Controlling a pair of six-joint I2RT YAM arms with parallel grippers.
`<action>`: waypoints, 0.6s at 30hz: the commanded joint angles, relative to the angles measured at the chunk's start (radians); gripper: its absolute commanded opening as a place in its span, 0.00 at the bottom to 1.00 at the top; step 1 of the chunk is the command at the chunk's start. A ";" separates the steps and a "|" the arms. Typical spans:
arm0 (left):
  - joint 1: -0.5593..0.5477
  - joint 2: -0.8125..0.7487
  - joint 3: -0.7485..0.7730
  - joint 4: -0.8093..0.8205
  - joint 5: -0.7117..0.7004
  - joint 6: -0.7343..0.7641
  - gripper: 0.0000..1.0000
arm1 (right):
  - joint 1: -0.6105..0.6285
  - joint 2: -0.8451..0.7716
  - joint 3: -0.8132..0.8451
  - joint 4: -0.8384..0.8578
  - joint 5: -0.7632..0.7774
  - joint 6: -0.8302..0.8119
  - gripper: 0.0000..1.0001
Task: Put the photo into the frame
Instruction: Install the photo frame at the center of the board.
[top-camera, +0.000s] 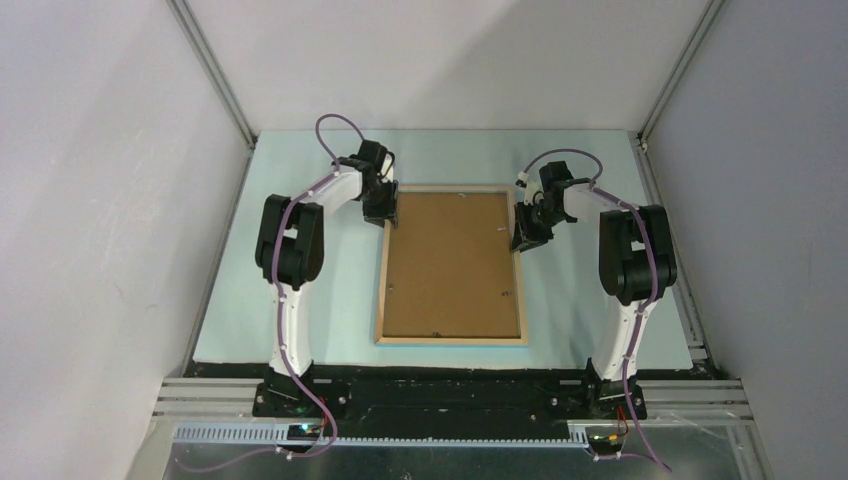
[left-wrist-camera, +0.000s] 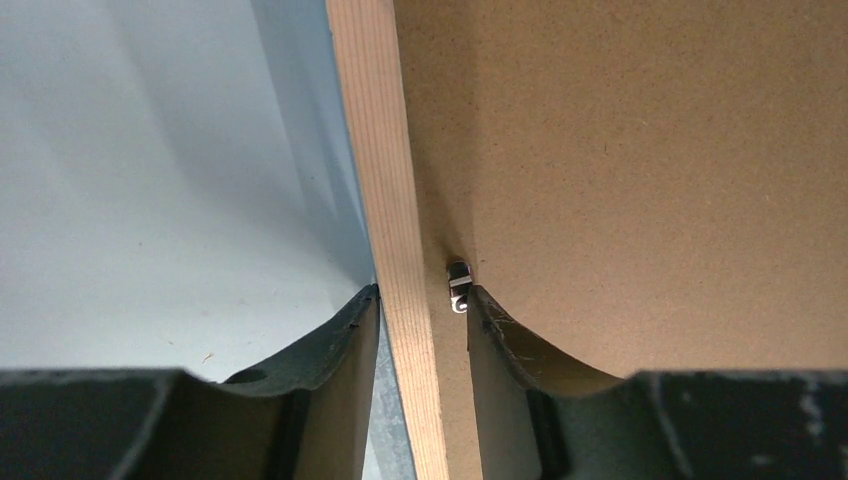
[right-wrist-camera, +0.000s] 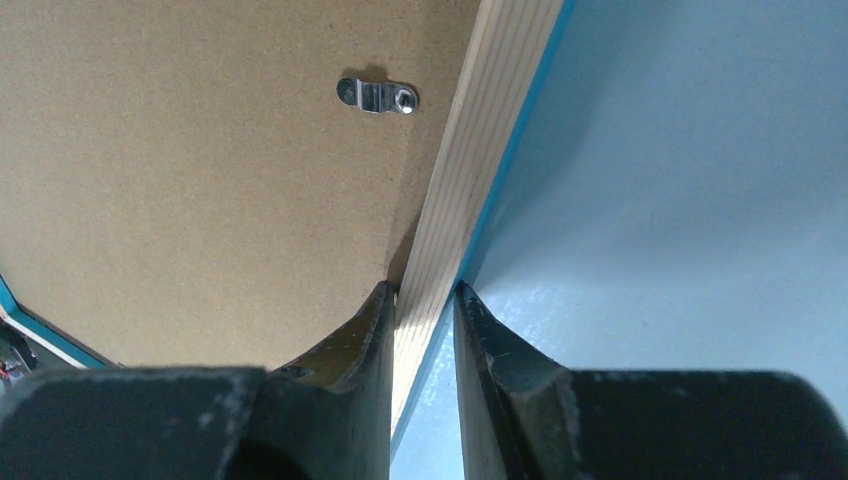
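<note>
The frame (top-camera: 450, 340) lies back-up on the table, light wood rails around the brown backing board (top-camera: 450, 265). The photo is hidden. My left gripper (top-camera: 383, 210) straddles the left rail near the far corner. In the left wrist view (left-wrist-camera: 422, 300) the outer finger touches the rail (left-wrist-camera: 375, 150), and the inner finger stands a gap away on the board beside a metal clip (left-wrist-camera: 458, 285). My right gripper (top-camera: 524, 238) is on the right rail. In the right wrist view (right-wrist-camera: 425, 290) both fingers press the rail (right-wrist-camera: 490, 150), whose blue edge shows.
The pale blue mat (top-camera: 300, 300) covers the table between white walls with metal corner posts. Another metal clip (right-wrist-camera: 377, 96) sits on the board near the right rail. Black arm bases stand at the near edge.
</note>
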 joint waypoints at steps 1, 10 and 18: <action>0.018 0.022 0.038 0.006 -0.031 -0.014 0.41 | -0.003 -0.015 -0.021 -0.072 -0.024 -0.042 0.00; 0.019 0.039 0.058 0.005 -0.055 -0.026 0.51 | -0.003 -0.015 -0.020 -0.074 -0.031 -0.042 0.00; 0.018 0.059 0.075 0.004 -0.049 -0.030 0.56 | -0.006 -0.014 -0.021 -0.075 -0.035 -0.041 0.00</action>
